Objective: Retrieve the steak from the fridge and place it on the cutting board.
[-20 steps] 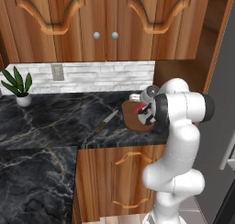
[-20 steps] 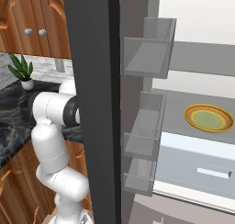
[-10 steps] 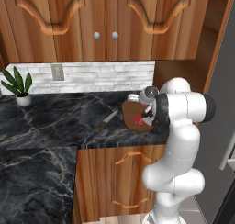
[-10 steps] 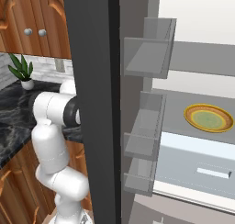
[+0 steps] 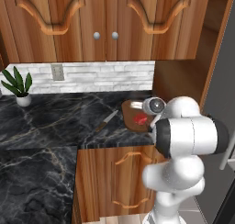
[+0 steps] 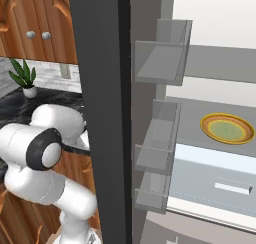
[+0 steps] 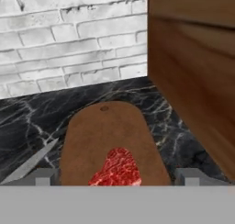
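Steak (image 7: 117, 169) lies flat on cutting board (image 7: 103, 131), knife (image 7: 32, 161) beside it; gripper (image 7: 117, 176) fingers spread wide, holding nothing.

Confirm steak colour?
Raw red, marbled pale, on the steak; clearest in the hand view.

The steak (image 7: 117, 169) lies on the cutting board (image 7: 110, 136), which rests on the desk (image 5: 55, 122) before the brick wall (image 7: 69, 39). A knife (image 5: 107, 120) lies left of the board. A potted plant (image 5: 18, 86) stands at the desk's far left. A plate (image 6: 227, 128) sits on a shelf in the fridge (image 6: 200, 138).
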Controlling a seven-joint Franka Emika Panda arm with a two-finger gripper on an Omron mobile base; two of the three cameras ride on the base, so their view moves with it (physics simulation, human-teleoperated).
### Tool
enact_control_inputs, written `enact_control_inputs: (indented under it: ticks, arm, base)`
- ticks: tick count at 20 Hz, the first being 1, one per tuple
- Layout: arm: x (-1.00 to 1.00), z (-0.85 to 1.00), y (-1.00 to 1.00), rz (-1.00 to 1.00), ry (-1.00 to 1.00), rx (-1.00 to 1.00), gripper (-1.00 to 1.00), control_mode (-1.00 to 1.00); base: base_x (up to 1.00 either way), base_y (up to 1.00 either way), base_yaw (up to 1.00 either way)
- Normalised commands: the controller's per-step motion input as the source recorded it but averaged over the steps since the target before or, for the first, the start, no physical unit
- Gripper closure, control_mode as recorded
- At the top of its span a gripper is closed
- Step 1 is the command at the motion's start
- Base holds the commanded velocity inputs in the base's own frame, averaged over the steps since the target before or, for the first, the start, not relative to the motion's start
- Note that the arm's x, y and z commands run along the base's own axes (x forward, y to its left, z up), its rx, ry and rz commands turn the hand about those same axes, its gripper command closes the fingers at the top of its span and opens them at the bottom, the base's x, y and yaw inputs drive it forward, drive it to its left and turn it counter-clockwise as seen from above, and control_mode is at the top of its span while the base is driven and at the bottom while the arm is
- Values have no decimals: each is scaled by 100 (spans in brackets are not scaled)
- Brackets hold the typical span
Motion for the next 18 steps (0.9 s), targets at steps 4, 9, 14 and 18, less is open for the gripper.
enact_control_inputs:
  ticks: [4,9,14,18]
  arm:
    - [-55,4,41,0,0,-20,-100,-100]
    - [-87,4,96,13,33,-48,-100,-100]
    - [-89,0,96,34,34,-45,-100,-100]
    - [-100,23,100,35,16,-41,-100,-100]
  base:
    - [0,0,0]
    - [0,0,0]
    - [0,0,0]
    - [0,0,0]
